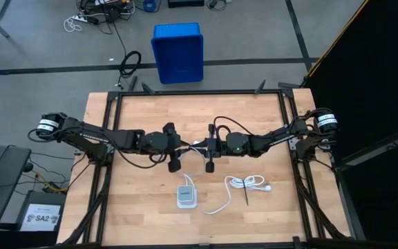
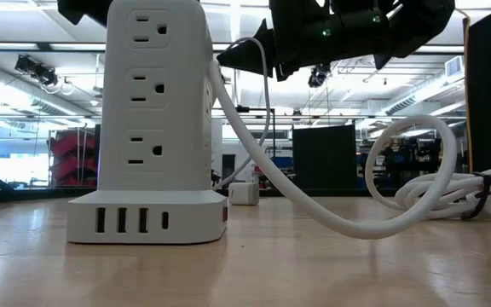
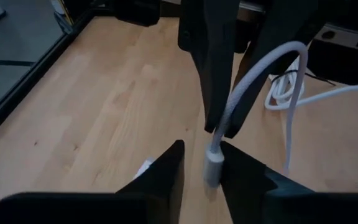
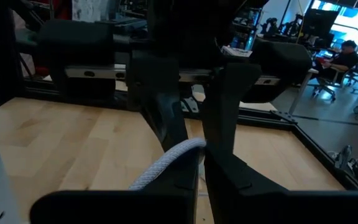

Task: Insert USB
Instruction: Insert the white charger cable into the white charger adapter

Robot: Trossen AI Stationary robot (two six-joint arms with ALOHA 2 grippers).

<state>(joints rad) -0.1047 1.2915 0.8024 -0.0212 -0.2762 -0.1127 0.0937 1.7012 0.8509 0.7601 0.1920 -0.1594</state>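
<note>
Holding the USB cable point(image 3: 253, 81) aloft between us, our right gripper point(image 4: 197, 163) clenches it while our left gripper point(image 3: 201, 163) is still closing around its plug point(image 3: 212, 167); insertion into the power strip tower point(image 2: 147, 128) remains undone.

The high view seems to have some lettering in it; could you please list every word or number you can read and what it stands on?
"SA2": on the white label on the dark box beside the table's left front corner.
Smaller print above it on that label: too small to read.
No other text is legible in any view.
</note>
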